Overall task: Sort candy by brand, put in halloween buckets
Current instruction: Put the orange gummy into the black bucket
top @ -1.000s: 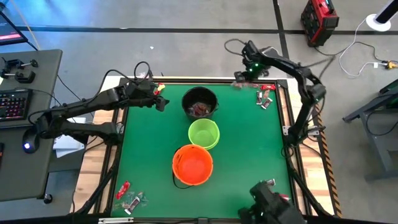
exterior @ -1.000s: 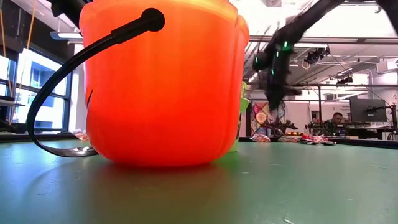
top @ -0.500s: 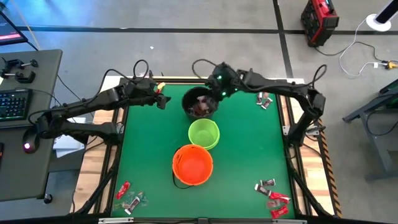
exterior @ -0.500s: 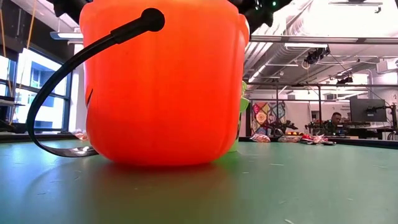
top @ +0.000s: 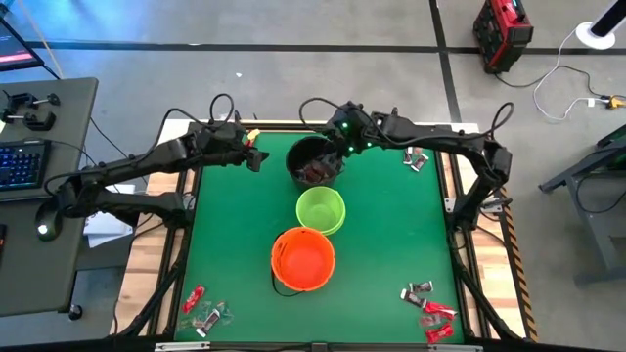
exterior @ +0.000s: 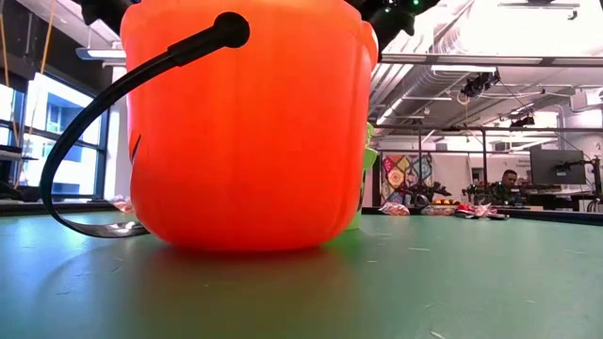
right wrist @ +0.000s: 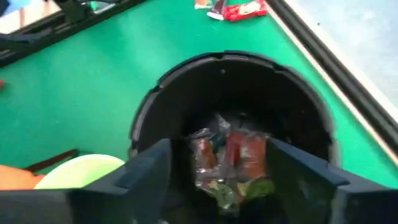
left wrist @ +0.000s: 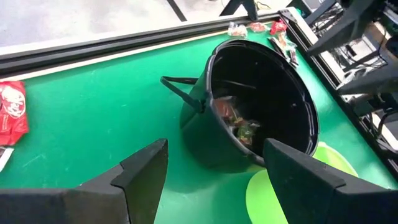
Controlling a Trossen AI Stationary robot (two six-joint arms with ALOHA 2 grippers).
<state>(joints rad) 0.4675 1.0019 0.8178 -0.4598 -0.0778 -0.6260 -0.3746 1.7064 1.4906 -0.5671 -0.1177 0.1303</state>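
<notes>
- Table (top: 391, 254), green top; three halloween buckets in a row down its middle, likely grouped so both arms can reach them; open green on either side gives free passage.
- Orange bucket (top: 302, 258), nearest; green bucket (top: 320, 209) touching it; black bucket (top: 315, 161) farthest, just inside the far edge, holding wrapped pieces (right wrist: 227, 158).
- Right gripper (right wrist: 217, 163), poised above the black bucket's mouth, fingers spread, nothing between them; presumably a drop position.
- Left gripper (left wrist: 214, 163), beside the black bucket near the far-left edge, fingers apart, empty; waiting.
- Candy, unsorted: far-right cluster (top: 416, 156); near-right cluster (top: 427, 305); near-left cluster (top: 204, 310); all hug the table's corners, so pickups leave little margin.
</notes>
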